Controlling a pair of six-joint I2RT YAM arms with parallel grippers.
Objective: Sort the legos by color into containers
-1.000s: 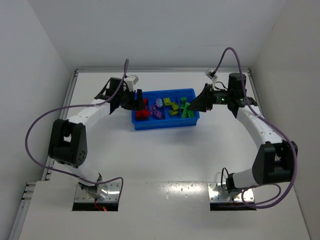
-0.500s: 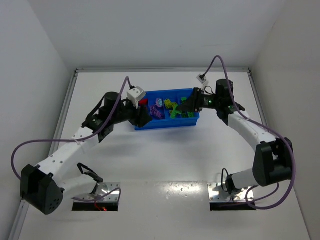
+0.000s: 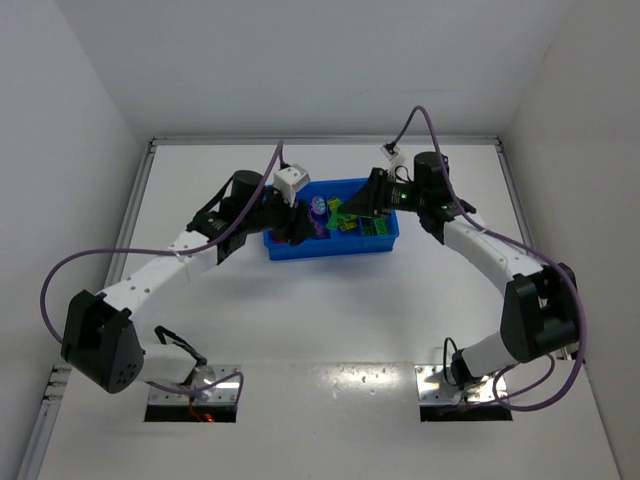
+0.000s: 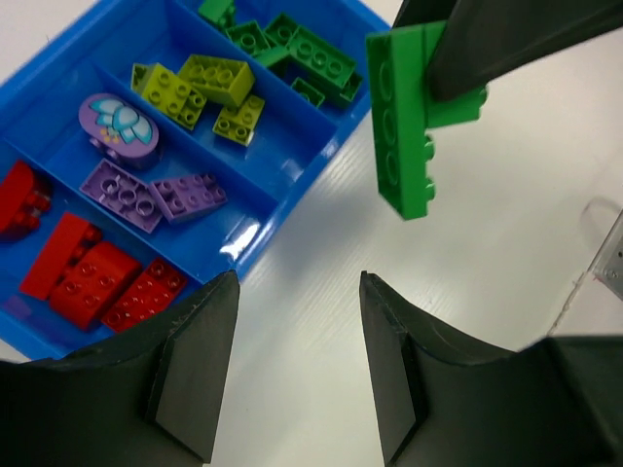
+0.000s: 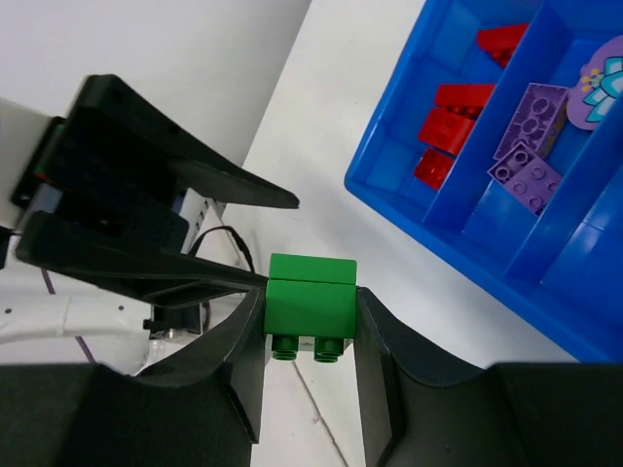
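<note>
- Right wrist view: my right gripper [image 5: 310,326] pinches a green brick [image 5: 311,292] by its sides, clear of any surface.
- Left wrist view: that brick hangs over bare table [image 4: 506,253], just outside the near wall of the blue tray [image 4: 255,236]. It is short of the end lane with the other green bricks [image 4: 311,53], which I judge is where it belongs.
- My left gripper [image 4: 297,360] is spread and empty, near the same wall.
- The claws crowd each other here. Open table lies on my side, so I'd bring the brick in over the wall at the green end.

White table [image 3: 330,320], white walls [image 3: 300,60] on three sides; metal rail [image 3: 118,228] (left table edge).
</note>
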